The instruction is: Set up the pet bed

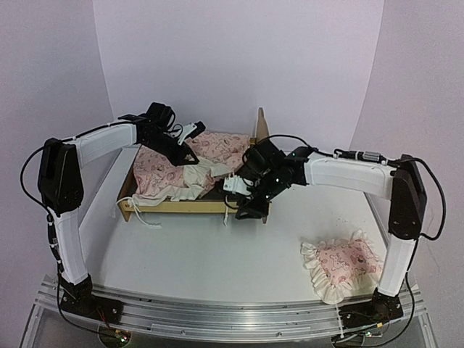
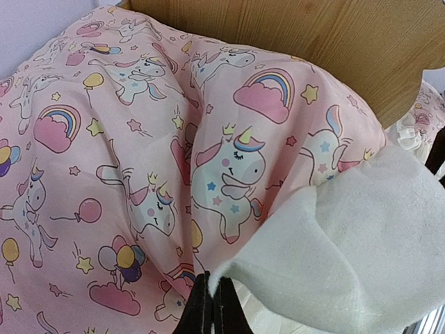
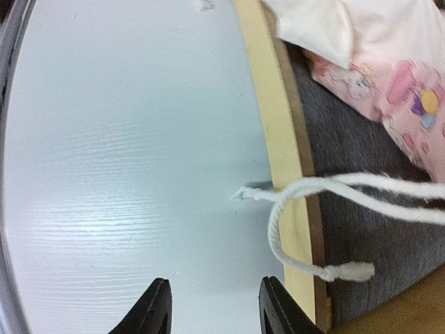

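The pet bed is a light plywood frame with its headboard at the right end. A pink unicorn-print mattress cushion lies crumpled across it, part of its white underside turned up. My left gripper is over the cushion's middle and shut on a fold of that white fabric. At the bed's near right corner my right gripper is open, its fingers over bare table beside the side rail. The grey base shows uncovered there.
A small pink ruffled pillow lies on the table at the front right. A white tie cord from the cushion hangs over the rail onto the table. Another cord trails off the bed's front left corner. Curved white walls enclose the table.
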`<state>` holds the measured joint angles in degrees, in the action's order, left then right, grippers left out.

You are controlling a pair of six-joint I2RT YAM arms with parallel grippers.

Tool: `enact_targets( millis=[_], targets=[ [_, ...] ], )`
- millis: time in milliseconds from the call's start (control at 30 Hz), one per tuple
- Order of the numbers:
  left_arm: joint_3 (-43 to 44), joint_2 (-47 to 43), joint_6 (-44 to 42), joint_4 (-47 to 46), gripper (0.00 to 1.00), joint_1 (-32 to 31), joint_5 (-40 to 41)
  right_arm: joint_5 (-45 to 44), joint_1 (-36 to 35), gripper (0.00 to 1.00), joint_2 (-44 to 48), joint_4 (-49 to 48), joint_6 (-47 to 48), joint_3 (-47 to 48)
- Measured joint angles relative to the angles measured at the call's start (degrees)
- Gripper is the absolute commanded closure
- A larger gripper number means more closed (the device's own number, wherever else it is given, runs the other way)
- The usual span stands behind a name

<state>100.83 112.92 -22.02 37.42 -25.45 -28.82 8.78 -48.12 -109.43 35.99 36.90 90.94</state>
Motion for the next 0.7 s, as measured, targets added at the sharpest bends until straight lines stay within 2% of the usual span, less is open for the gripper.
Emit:
enact_targets(
  millis=[133,267,500,700],
  targets=[
    [0.2,0.0,0.0,0.0,1.00,0.0,0.0,-2.8,-3.9,0.58,2.4,-8.6,10.5,-9.9],
    [0.5,0.2,0.0,0.0,1.00,0.0,0.0,-7.6,-6.8,0.63,2.4,-19.1,16.2,-15.7],
    [1.1,0.9,0.0,0.0,1.00,0.0,0.0,-16.2,-6.1,0.65,2.2,-31.8,21.1,-17.5],
    [1.1,0.9,0.3,0.0,1.00,0.0,-0.1,-20.5,-5.9,0.62,0.2,-36.3,22.2,-17.6]
  ],
)
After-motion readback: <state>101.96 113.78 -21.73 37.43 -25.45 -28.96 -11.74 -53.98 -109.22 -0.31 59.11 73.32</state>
